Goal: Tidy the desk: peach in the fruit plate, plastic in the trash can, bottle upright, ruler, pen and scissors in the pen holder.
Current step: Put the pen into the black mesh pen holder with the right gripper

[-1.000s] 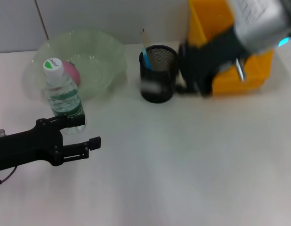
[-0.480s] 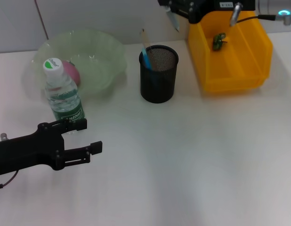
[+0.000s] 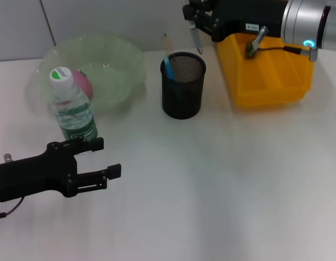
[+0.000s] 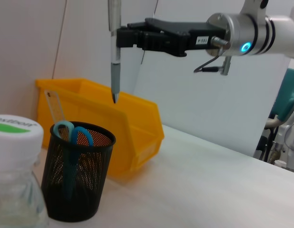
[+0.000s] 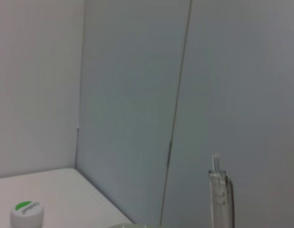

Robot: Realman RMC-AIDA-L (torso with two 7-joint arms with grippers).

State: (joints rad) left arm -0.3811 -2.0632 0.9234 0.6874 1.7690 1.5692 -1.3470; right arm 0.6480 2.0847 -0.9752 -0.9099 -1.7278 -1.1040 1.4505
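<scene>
Over the desk's left side the left gripper [image 3: 100, 161] hovers with fingers spread wide, just before the upright bottle [image 3: 73, 109]. Beyond, the peach [image 3: 84, 82] lies in the fruit plate [image 3: 119, 65]. Farthest, the right gripper [image 3: 196, 15] pinches the pen [image 4: 114, 52] upright above the pen holder [image 3: 182, 92], beside the trash can [image 3: 277, 76]

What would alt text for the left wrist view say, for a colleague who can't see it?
The right gripper holds a pen upright, tip down, above a black mesh holder that already contains scissors and a ruler. A yellow bin stands behind the holder, and a bottle with a white and green cap fills the near corner.
</scene>
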